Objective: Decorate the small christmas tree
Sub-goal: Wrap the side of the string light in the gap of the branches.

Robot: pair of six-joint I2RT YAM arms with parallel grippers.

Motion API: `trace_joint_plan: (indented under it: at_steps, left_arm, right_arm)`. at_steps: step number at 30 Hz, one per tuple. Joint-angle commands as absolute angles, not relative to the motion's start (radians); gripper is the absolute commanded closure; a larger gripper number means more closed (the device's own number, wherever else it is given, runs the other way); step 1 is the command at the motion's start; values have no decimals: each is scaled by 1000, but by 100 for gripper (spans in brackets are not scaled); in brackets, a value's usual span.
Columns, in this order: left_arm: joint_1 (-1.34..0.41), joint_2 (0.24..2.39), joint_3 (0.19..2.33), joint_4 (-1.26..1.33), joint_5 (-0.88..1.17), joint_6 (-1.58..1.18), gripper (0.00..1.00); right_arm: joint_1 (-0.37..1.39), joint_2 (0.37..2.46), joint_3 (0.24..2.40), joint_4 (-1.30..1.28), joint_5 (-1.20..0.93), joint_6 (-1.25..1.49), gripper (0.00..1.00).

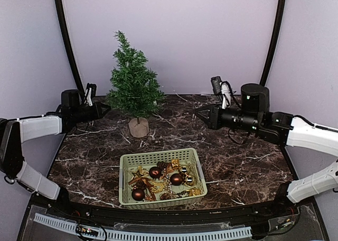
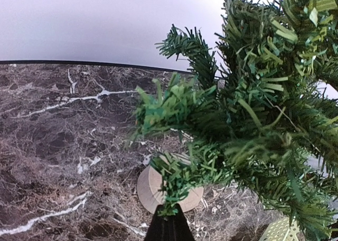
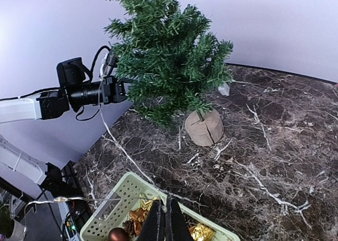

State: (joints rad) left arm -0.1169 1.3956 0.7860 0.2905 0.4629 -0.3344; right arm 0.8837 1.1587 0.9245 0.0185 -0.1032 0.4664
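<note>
Two arms and zero ornaments hung so far, by my reading. Nearest the bases sits the pale green basket (image 1: 124,169) of brown baubles (image 1: 176,178) and gold bits. It's parked front-centre on the marbled bench (image 1: 237,161), I'd guess so either arm can reach in. Further back, the right end effector (image 1: 202,114) hovers over the bench right of centre, clenched on a thin wire string of lights, aimed leftwards at the tree. Across from it the left end effector (image 1: 104,110) is clenched too, its tip right at the outermost low branch on the tree's left side (in the wrist view a sprig hangs onto the fingertips, and I can't tell if any needles are actually pinched). Maybe it's steadying that branch, but that's just my guess. Furthest back, the small christmas tree (image 1: 133,85) stands left of centre behind the basket, apart from it, on its round wooden stump (image 1: 139,127). Its long axis is straight vertical with the tip pointing up. The flat base keeps it upright, with branches open all round for hanging.
</note>
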Motion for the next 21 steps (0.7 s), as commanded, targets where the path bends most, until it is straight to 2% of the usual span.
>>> trace_joint_plan:
  at_steps: [1,4,6,8,12,14,18,21]
  left_arm:
    - [-106,1422,847,323,477,-273,100]
    - [-101,1451,873,321,455,-266,100]
    - [-100,1453,881,311,444,-270,86]
    - [-100,1433,874,308,436,-274,60]
    - [-100,1331,816,287,373,-294,37]
    - [-102,1263,774,273,356,-315,32]
    - [-134,1139,701,249,371,-367,30]
    - [-241,1086,691,198,347,-378,29]
  right_arm:
    - [890,1193,984,78,36,508,100]
    - [887,1221,1010,62,93,513,100]
    - [878,1246,1024,48,110,517,100]
    - [865,1269,1027,47,104,522,100]
    - [840,1317,1014,66,67,535,100]
    - [830,1337,999,78,45,545,100]
    - [811,1360,964,104,7,566,100]
    - [802,1377,943,111,4,576,100]
